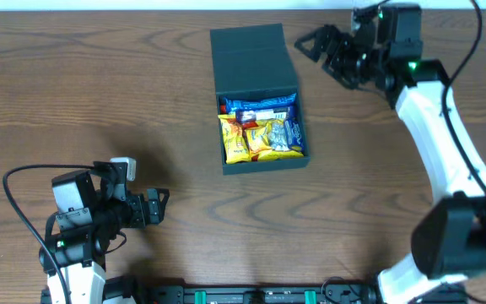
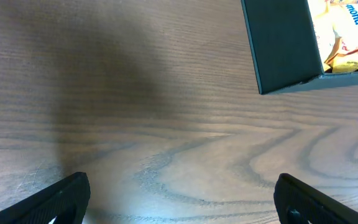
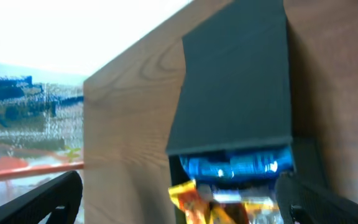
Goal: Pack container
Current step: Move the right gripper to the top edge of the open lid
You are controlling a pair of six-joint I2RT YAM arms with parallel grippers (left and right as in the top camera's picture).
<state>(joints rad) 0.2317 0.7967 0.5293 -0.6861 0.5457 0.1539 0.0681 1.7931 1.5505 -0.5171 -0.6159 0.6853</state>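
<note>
Overhead, I'm seeing the container (image 1: 256,101) sitting open in the middle of the table (image 1: 99,84), with the left hand (image 1: 160,207) and right hand (image 1: 306,44) hanging released and empty. Left wrist: the yellow packet (image 2: 347,37) is showing cropped lettering that reads "mond". Right wrist: the blue packet (image 3: 235,167) is showing only blurred print.

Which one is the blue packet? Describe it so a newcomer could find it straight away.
On the wooden table a dark green box sits mid-table with its lid flapped back. Inside, right by the hinge edge, lies the blue packet. It is shiny blue, lying crosswise; the packets in front of it are mainly yellow.
</note>
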